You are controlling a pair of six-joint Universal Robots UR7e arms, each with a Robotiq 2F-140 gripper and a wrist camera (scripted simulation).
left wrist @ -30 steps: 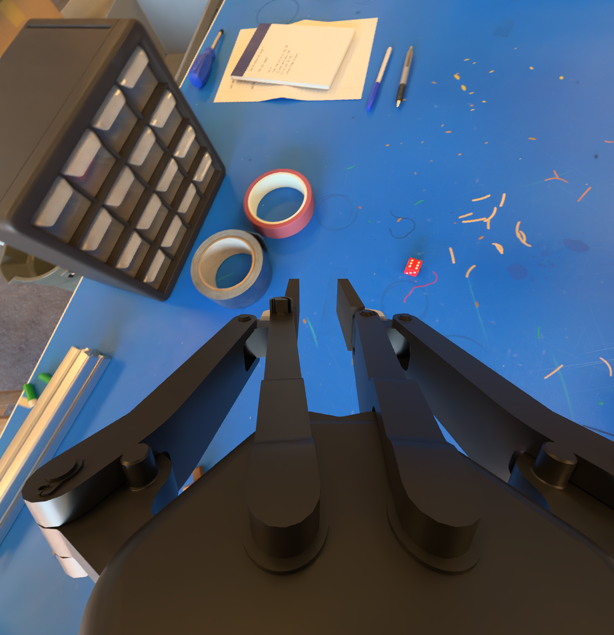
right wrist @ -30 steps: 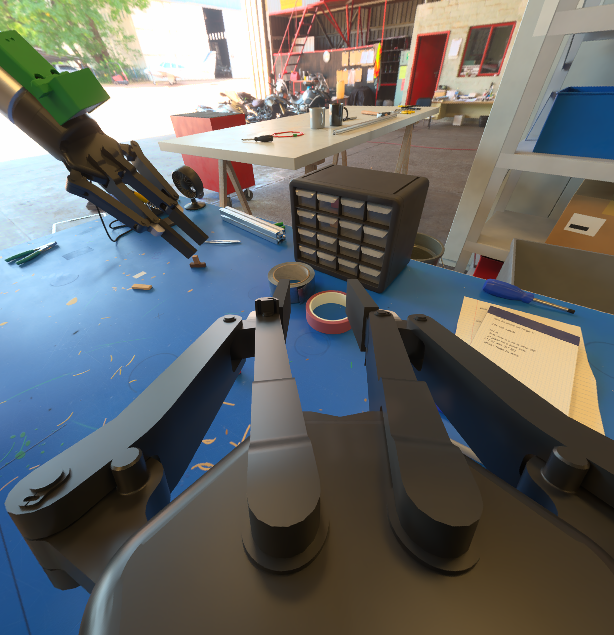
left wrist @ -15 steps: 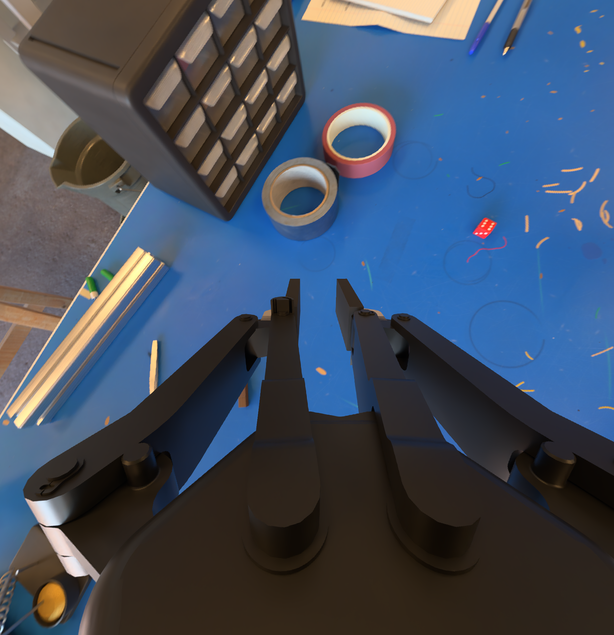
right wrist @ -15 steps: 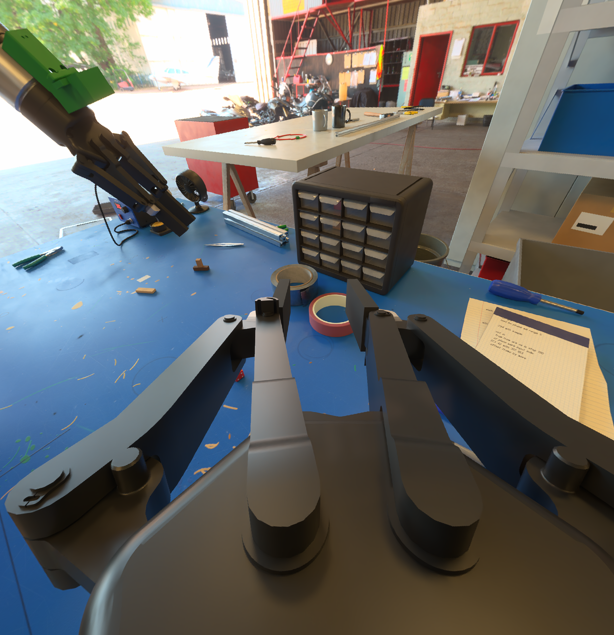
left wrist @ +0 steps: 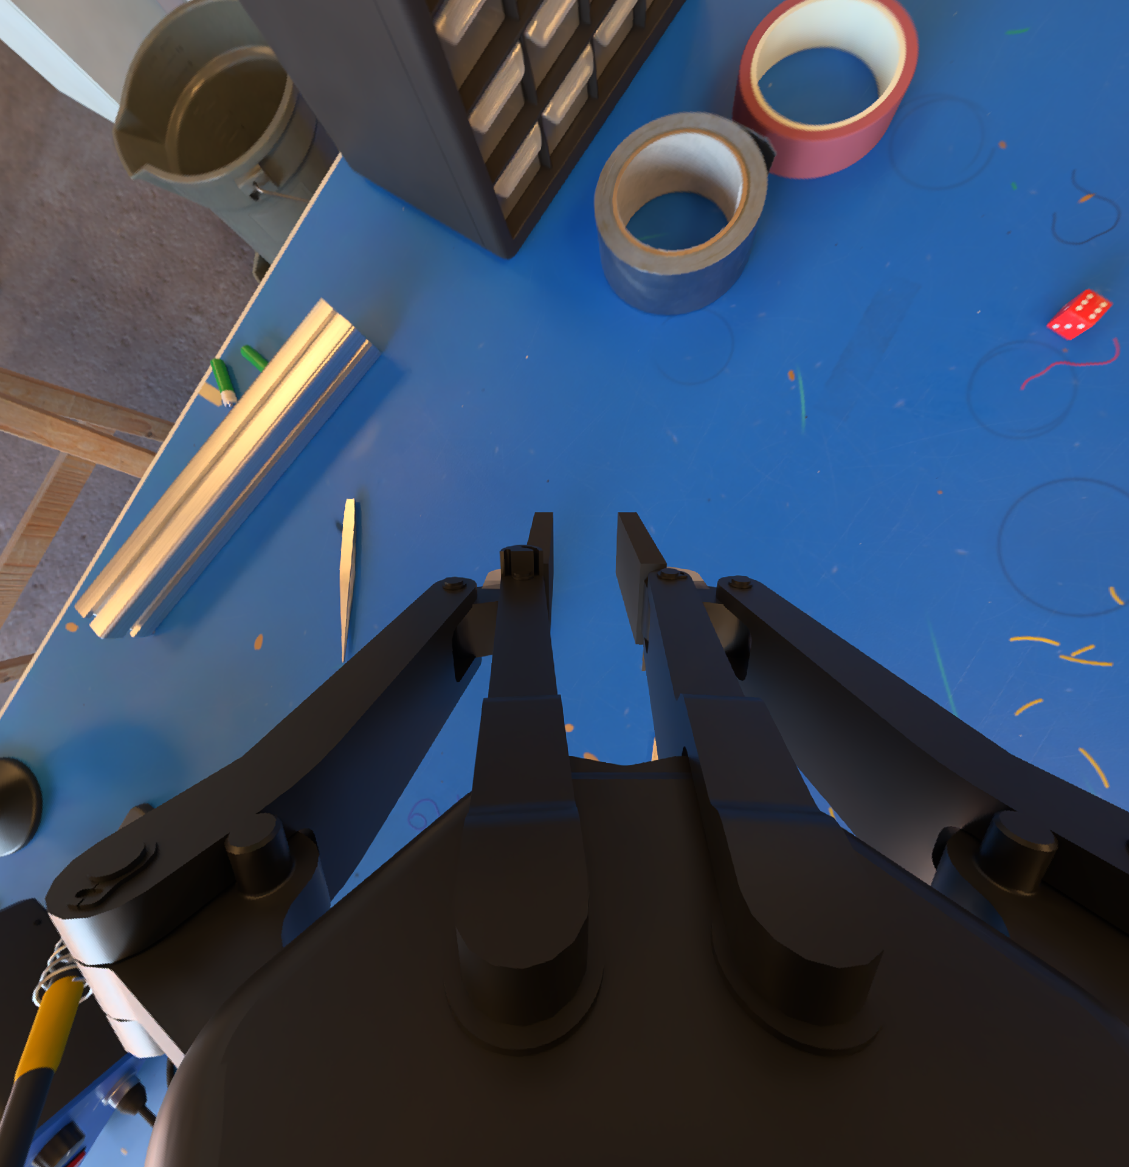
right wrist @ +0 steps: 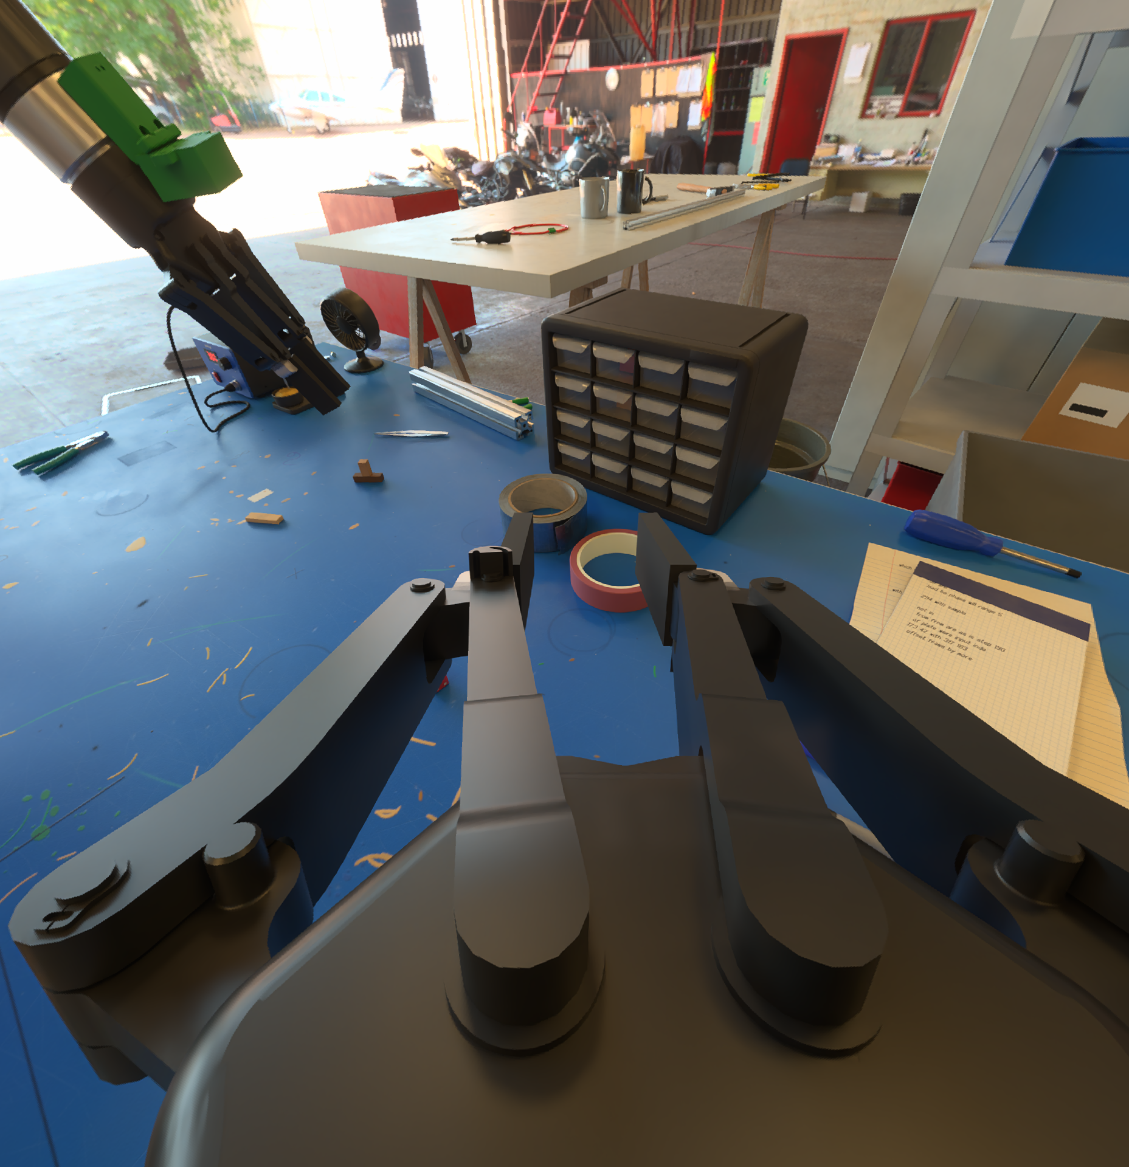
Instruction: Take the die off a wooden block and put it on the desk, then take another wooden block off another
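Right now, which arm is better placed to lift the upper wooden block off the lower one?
Left, probably. The left gripper hangs open above and behind the stacked blocks. The right gripper is farther away, pointing at the tapes.

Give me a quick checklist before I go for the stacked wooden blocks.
1. Die off the blocks, lying on the desk: ok.
2. Small wooden block standing on the lower block, not yet lifted: ok as target.
3. Left gripper empty, jaws apart: ok.
4. Right gripper empty, jaws apart: ok.
5. Left gripper lined up over the stack: not ok; the right wrist view shows it by the far edge, away from the stack.
6. Loose flat block apart from the stack: ok.
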